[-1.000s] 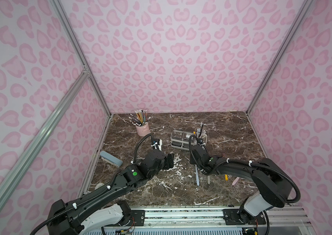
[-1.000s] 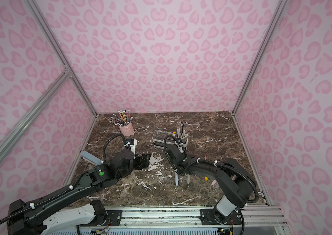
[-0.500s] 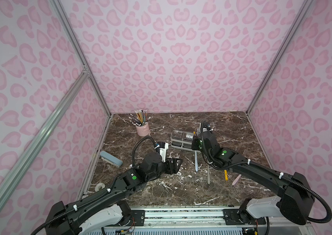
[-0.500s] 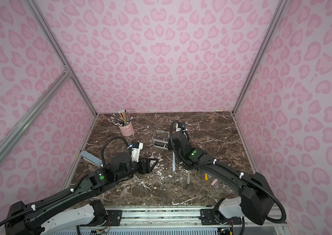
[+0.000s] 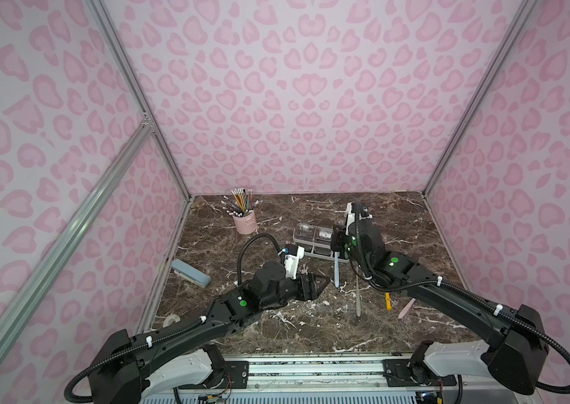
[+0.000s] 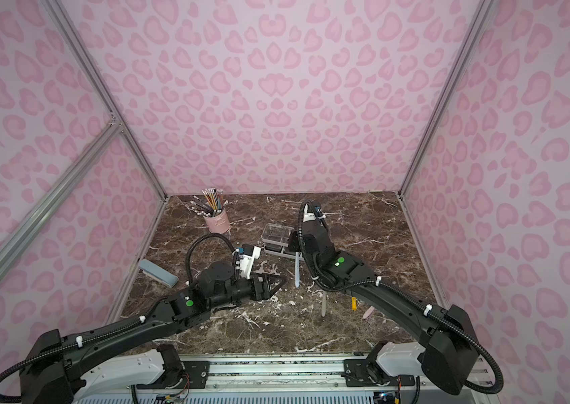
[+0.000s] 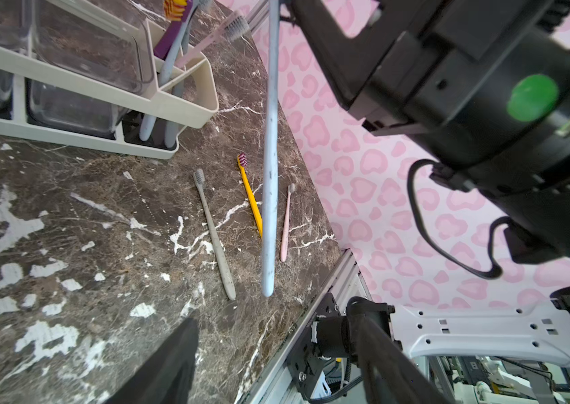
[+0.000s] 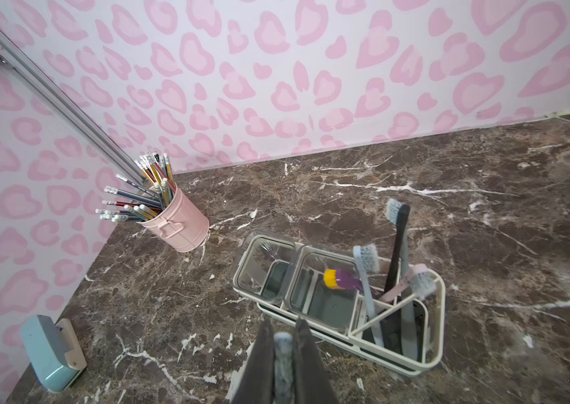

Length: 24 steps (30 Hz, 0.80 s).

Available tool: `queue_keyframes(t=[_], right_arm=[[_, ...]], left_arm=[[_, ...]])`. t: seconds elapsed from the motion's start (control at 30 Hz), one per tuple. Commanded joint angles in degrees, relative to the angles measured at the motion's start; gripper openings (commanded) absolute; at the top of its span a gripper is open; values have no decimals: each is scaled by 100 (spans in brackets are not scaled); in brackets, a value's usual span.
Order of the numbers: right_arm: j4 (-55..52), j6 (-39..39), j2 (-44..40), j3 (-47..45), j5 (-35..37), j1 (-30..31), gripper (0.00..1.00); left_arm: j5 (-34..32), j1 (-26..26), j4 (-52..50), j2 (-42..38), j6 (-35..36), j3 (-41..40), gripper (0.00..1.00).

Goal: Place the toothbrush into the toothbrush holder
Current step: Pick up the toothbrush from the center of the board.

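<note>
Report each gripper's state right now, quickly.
Left gripper: open, holding nothing.
Right gripper: shut on the light blue toothbrush.

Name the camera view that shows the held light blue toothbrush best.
Left wrist: the light blue toothbrush hangs there at nearly full length. Both top views show it small; right wrist shows only its end.

A robot test booth rather than a lived-in room: pink-print walls (image 5: 294, 105) on aluminium framing (image 5: 126, 80) box in a marble-look tabletop (image 5: 297, 328), with left arm (image 5: 178, 334) and right arm (image 5: 451, 300) mounted on a rail (image 5: 311, 370) along its front edge.
</note>
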Motion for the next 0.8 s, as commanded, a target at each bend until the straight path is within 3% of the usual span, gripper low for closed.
queue_keyframes(t=[0.0, 0.77], right_arm=[[269, -78, -89, 82, -199, 12, 0], [355, 174, -177, 118, -1066, 74, 0]], left_arm=[[143, -56, 516, 188, -101, 79, 72], [82, -189, 835, 967, -27, 407, 48]])
